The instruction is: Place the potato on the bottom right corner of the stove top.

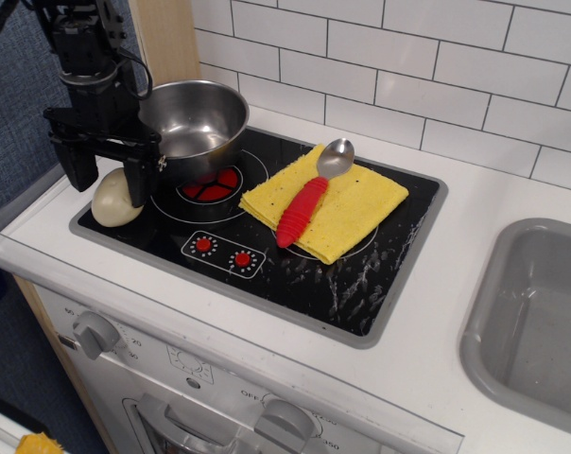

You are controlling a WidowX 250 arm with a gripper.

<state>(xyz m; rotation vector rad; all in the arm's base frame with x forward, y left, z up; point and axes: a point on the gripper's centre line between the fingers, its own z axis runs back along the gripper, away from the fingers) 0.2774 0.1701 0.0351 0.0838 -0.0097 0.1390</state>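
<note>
The pale cream potato [115,202] lies at the left edge of the black stove top [361,274], partly on its grey rim. My gripper [109,182] hangs just above it, open, with one finger [80,171] to the potato's left and the other [138,178] to its right. The fingers straddle the top of the potato; I cannot tell whether they touch it. The stove top's near right corner is bare black glass.
A steel bowl [196,118] sits on the back left burner, right beside my gripper. A yellow cloth [361,210] with a red-handled spoon [302,208] covers the middle of the stove. A grey sink [541,312] is at the right. A white tiled wall stands behind.
</note>
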